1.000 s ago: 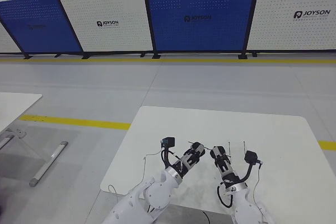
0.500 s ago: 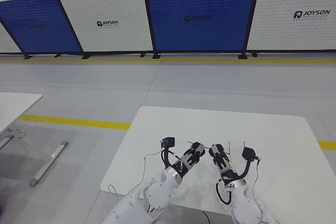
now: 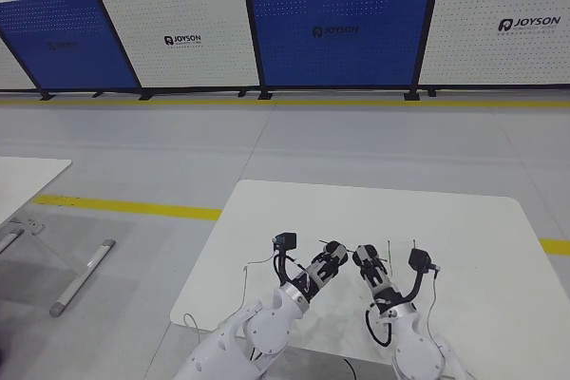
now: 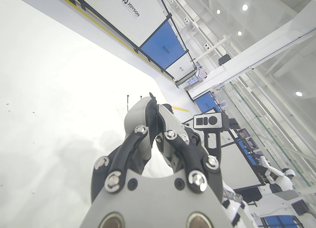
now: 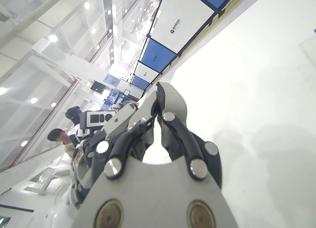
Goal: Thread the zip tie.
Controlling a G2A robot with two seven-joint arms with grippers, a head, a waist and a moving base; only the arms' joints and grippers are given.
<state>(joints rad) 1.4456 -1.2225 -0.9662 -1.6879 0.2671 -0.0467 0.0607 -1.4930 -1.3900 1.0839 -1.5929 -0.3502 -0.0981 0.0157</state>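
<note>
Pinching so thin a strap is where I expect trouble. My left claw (image 3: 332, 251) has its pads pressed together on the zip tie (image 3: 351, 242), a hair-thin dark strip. It pokes out of the pinch toward nine o'clock and runs toward three o'clock, where my right claw (image 3: 365, 255) sits just beside it, well above the white table (image 3: 456, 228). My right claw's pads are closed tight as well, but I cannot tell whether they grip the tie's other end. As I judge it, the strap could roll or slide in so narrow a grip, and its free tip would then point away from the head's slot and miss it. It looks limp enough to bow when pushed, so a tip that catches on the slot's edge would likely buckle rather than feed through. With both claws this near each other, a small sideways error could also knock them together and jolt the tie loose. Two spare ties (image 3: 388, 250) lie flat on the table at about two o'clock from my right claw, and I could mistake one of them for mine.
</note>
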